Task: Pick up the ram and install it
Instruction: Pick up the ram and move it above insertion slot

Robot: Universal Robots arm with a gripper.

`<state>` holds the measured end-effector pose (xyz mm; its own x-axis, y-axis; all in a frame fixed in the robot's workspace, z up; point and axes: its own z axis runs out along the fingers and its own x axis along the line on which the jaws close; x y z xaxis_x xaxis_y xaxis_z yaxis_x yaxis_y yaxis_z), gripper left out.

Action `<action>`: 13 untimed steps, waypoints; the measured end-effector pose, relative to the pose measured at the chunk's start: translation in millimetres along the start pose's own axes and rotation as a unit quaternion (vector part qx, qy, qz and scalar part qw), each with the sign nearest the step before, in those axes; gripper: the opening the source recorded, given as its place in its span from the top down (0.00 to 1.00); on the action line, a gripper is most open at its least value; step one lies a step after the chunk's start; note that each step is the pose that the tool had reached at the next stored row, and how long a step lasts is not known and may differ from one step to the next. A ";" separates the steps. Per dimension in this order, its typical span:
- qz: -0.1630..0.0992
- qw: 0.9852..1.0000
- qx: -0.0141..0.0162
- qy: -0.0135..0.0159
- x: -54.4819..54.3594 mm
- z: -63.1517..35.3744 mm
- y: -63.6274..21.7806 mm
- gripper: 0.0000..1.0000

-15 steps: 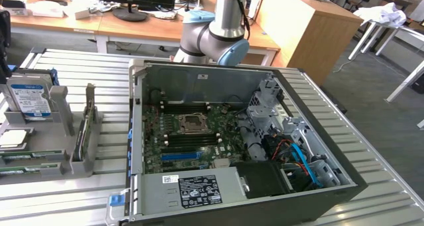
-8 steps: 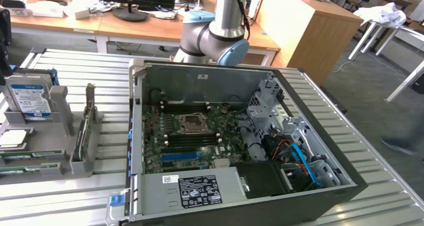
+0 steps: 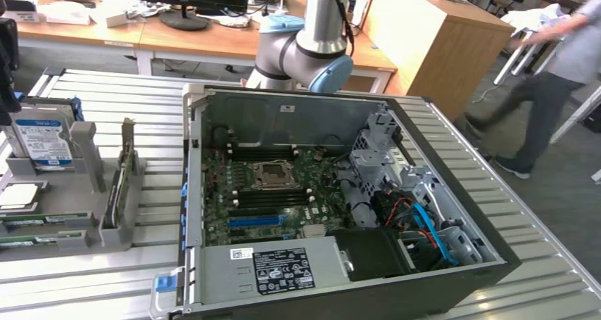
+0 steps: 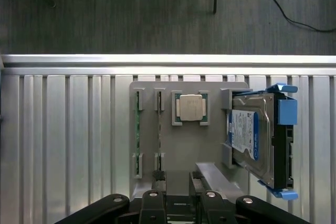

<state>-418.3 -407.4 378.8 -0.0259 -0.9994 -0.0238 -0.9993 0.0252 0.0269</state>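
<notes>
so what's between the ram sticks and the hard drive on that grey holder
A square silver processor chip sits in its recess between the nearer ram stick and the hard drive; the wrist view shows it.

The arm (image 3: 314,49) bends at its joint, jaws facing down, parted.

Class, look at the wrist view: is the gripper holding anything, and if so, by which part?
Nothing is held. The gripper hangs over the gray holder, jaws apart, nothing between them; the ram stands in it.
</notes>
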 end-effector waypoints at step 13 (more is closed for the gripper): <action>0.000 1.000 0.001 0.000 0.3 14.6 -0.4 0.69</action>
<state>-418.3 -407.4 364.1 -0.0259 -0.9994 -0.0238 -0.9994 0.0253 0.0254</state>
